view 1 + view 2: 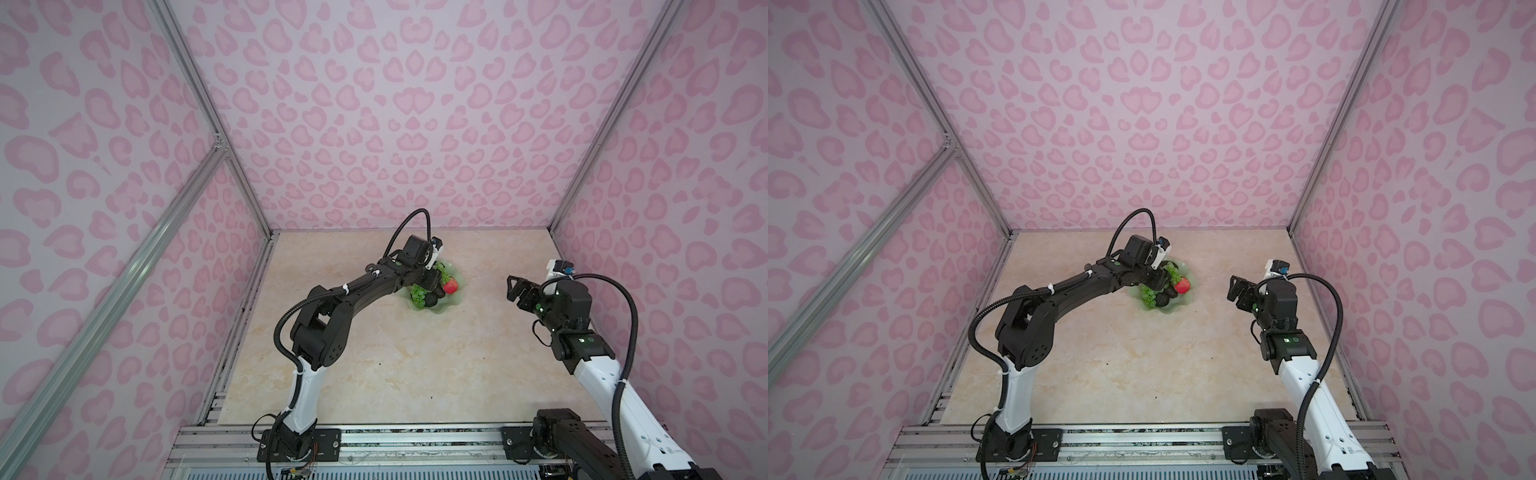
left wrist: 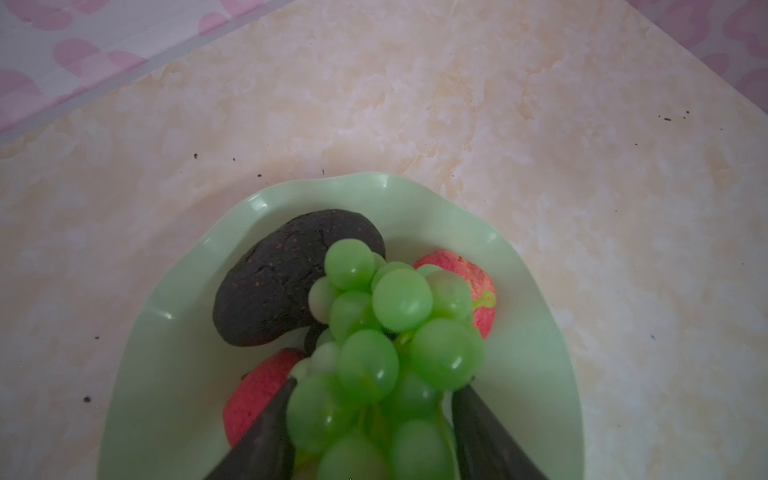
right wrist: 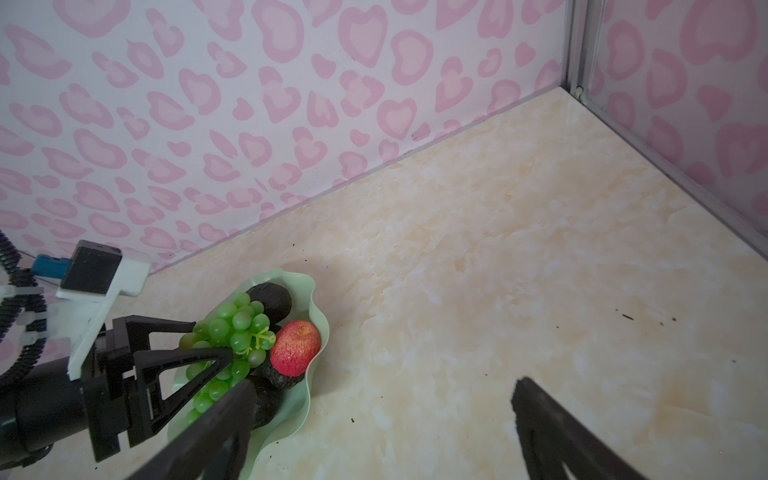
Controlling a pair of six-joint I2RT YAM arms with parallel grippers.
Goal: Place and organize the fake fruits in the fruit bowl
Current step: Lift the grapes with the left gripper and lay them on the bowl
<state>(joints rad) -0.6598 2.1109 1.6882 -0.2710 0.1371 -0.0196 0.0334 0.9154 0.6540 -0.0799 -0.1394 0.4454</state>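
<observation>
The bowl (image 1: pixel 454 298) sits on the table (image 1: pixel 415 374) just below centre frame in both top views. The left claw (image 2: pixel 380 382) is over it, its arm coming in from the left. In the left wrist view the jaws stand apart on either side of the grapes (image 2: pixel 399 299), which fill the gap between them. Whether the jaws squeeze the bunch cannot be told. The grapes lie in the bowl on top of the other fruit. An avocado (image 2: pixel 270 291) is at their upper left in that frame, a red fruit (image 2: pixel 484 291) at their right and a second red fruit (image 2: pixel 257 395) at lower left. The right wrist view shows a second avocado (image 3: pixel 282 380) tucked under a red fruit. The right claw (image 1: pixel 514 291), spread wide and empty, hovers at right of frame, well apart from the bowl.
</observation>
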